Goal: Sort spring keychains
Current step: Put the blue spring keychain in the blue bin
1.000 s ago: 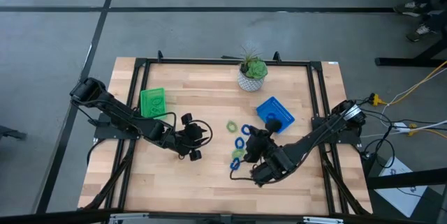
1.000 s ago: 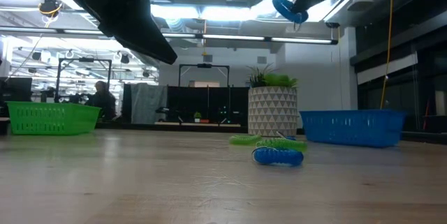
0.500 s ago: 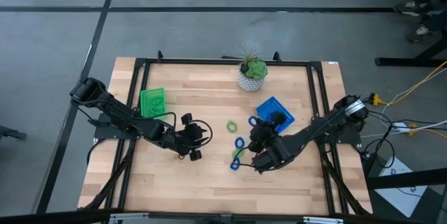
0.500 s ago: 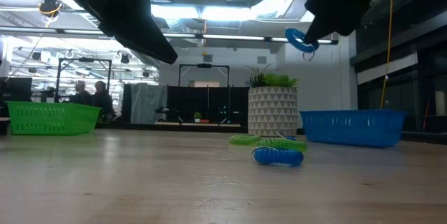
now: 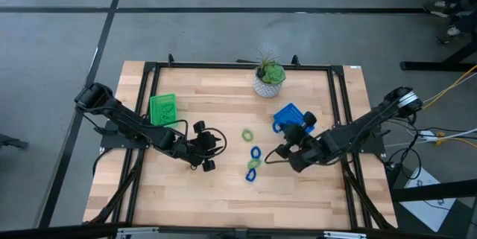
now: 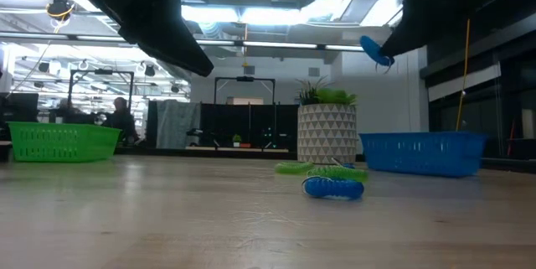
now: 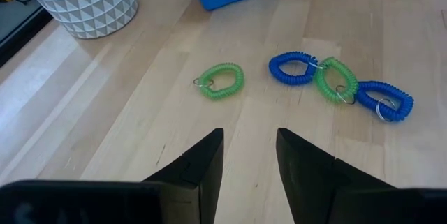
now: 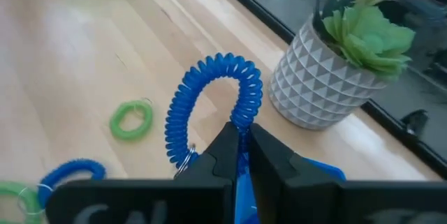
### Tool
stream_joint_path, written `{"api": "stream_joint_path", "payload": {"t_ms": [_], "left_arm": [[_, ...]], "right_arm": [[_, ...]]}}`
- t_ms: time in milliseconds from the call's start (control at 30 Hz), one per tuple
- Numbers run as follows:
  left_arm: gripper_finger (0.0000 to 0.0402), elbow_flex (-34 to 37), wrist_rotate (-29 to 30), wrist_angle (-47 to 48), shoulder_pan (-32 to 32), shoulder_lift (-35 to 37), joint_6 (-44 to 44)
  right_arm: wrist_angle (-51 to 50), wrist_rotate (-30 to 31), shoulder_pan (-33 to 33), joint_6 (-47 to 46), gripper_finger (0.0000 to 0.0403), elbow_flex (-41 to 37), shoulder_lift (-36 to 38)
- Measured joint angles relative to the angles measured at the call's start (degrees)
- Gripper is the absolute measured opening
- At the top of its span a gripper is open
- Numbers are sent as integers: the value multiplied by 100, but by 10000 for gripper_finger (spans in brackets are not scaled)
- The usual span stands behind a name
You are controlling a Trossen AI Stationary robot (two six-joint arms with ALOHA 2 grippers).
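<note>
**Blue coil in the right gripper, blue tray just beside it**

The right gripper (image 5: 281,152) is pinched tight on a blue spring keychain (image 8: 213,105), its jaws closed on one end of the loop so the coil's long axis stands out ahead of the fingers; in the low view the coil hangs well clear of the table, up above the blue tray (image 6: 423,152). From above, the gripper sits just beside the blue tray's table-centre side, so the coming move turns on carrying the coil the short way across that near rim and over the tray; I judge the right arm the natural one for it, being far closer to the blue tray than the left. The left gripper (image 5: 211,152) hovers well apart from the blue tray, on the green tray's (image 5: 163,109) side of the table, jaws set narrowly apart and holding nothing.

Three keychains lie chained together (image 7: 340,86) on the wood, blue, green, blue, touching one another, near the blue tray; a lone green keychain (image 7: 220,81) lies apart from them, nearer the potted plant (image 5: 268,77).

Hard to make out: whether any keychains already lie in the trays; from above the held coil shows only as a small blue loop; the low view shows the grippers only as dark shapes.
</note>
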State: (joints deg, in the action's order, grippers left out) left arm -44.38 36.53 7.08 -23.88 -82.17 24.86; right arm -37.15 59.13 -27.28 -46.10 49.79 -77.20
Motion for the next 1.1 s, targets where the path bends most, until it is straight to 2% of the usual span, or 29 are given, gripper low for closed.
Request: {"api": "stream_joint_path", "payload": {"t_ms": [133,333,567,833,1100], "left_arm": [[128,0,17,-1,-2,0,33],[128,0,132,3,0,0,82],[127,0,138,15,0,0,150],[127,0,138,16,0,0,153],[127,0,138,16,0,0,153]], "right_arm": [[482,-194,144,159,26,-354,312],[765,-800,490,217,26,-530,366],[1449,-1066,705,1036,26,-530,366],[1288,-1384,845,1049,26,-530,366],[906,-1386,971,774,26,-525,364]]}}
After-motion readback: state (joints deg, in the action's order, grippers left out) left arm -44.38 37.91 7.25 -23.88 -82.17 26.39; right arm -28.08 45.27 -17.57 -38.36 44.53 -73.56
